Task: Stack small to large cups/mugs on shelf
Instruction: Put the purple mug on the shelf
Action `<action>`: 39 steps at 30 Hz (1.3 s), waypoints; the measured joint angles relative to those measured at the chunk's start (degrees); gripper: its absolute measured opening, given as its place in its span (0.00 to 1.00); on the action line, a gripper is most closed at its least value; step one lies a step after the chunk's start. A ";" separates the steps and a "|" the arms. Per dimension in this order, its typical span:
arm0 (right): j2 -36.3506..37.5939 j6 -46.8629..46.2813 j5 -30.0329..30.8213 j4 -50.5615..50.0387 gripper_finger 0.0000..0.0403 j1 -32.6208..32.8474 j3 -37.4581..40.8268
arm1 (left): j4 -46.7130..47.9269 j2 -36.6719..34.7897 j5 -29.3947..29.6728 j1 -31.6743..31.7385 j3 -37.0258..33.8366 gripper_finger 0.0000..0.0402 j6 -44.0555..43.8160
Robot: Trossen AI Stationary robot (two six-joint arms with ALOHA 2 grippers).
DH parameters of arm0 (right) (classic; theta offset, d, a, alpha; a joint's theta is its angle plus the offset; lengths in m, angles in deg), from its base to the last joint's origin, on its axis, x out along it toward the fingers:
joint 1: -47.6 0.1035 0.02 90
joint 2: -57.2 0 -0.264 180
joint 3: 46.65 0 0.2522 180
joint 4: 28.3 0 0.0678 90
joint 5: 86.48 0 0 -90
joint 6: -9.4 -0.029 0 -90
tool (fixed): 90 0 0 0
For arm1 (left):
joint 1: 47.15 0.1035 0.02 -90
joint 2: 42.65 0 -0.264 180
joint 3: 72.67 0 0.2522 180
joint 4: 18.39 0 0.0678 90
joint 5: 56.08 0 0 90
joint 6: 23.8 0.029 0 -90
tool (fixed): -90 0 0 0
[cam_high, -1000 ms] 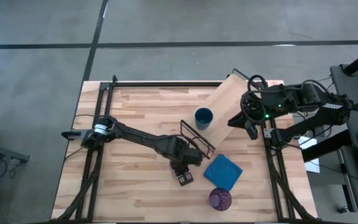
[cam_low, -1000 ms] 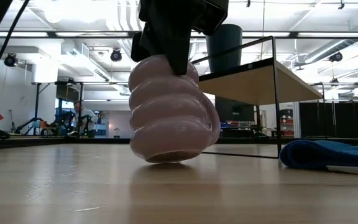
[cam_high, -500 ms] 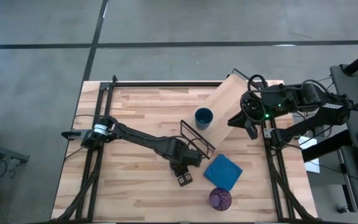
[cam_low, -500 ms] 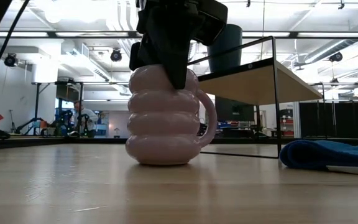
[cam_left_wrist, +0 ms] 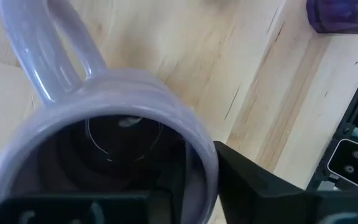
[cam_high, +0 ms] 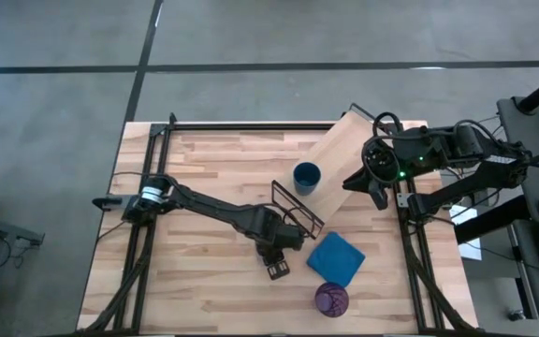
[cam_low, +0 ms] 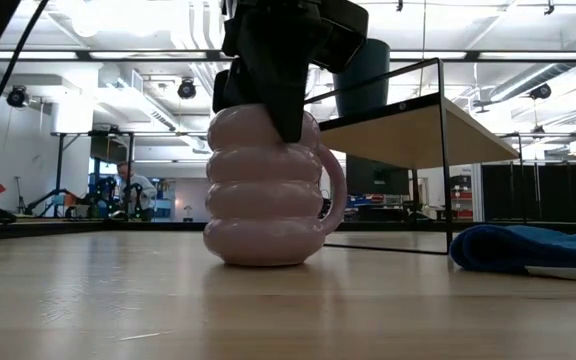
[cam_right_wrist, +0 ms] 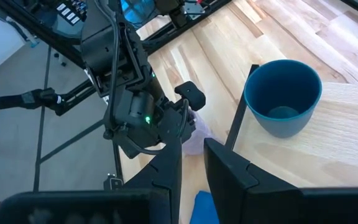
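Near the table's (cam_high: 204, 168) center, just below the middle of the high frame, the left gripper (cam_high: 277, 251) grasps the mug (cam_low: 266, 190). Left wrist view: one finger (cam_left_wrist: 166, 180) inside the mug, the other outside, wall clamped between. Low view: mug upright, base on the table, handle toward the frame's right; gripper comes down onto its rim from above.

Shelf (cam_high: 344, 164) runs diagonally from the upper right of the high frame toward center, raised on a black wire frame (cam_high: 293, 208). Blue cup (cam_high: 306, 176) stands upright on the shelf's lower-left end, open side up; in the low view it shows dark above the plank, behind the gripper.

Right gripper (cam_high: 371, 187) hangs at the shelf's right edge, right of center in the high view. Right wrist view: its fingers (cam_right_wrist: 225, 165) apart, nothing between them.

Blue cloth (cam_high: 335, 258) lies flat on the table, lower right of the mug and near it. Purple tumbler (cam_high: 331, 300) stands just below the cloth, near the bottom edge of the table.
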 joint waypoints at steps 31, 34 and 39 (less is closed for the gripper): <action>-5.38 19.09 -10.15 9.11 0.16 12.31 0.24 | 4.92 -16.85 10.06 -0.10 6.53 0.28 -6.95; -8.03 23.66 -10.16 15.34 0.16 14.27 0.24 | 6.04 -20.30 14.47 -0.11 6.32 0.28 -7.79; -12.65 32.04 -9.78 18.10 0.16 14.70 0.24 | 9.79 -25.00 20.62 -0.07 6.14 0.28 -7.81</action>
